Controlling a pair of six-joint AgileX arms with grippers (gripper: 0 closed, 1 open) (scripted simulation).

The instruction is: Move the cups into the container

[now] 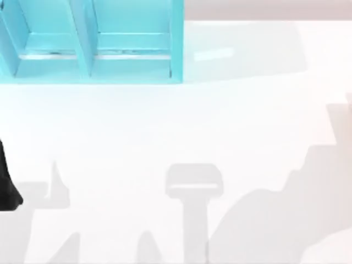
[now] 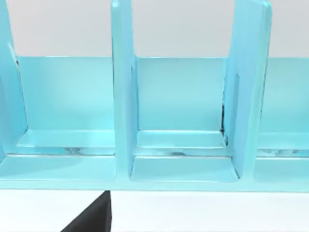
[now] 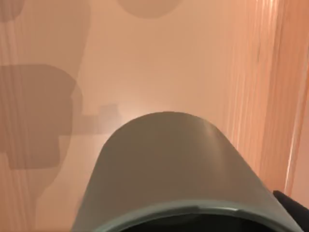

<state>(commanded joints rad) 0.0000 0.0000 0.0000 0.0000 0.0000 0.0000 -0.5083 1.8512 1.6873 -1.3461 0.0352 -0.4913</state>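
While the olive-green cup [image 3: 169,169] sits right under my right wrist camera — apparently carried, though I cannot tell the grip — my left arm [image 1: 8,181] waits at the bench's left edge; next comes the blue container [image 1: 132,55] at the far-left corner.

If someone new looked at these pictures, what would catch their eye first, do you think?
Most likely the turquoise container with upright dividers at the top view's far left, seen up close in the left wrist view. Next, the dull olive-green cup looming right in front of the right wrist camera, its side and rim toward the lens. A dark part of the left arm sits at the table's left edge.
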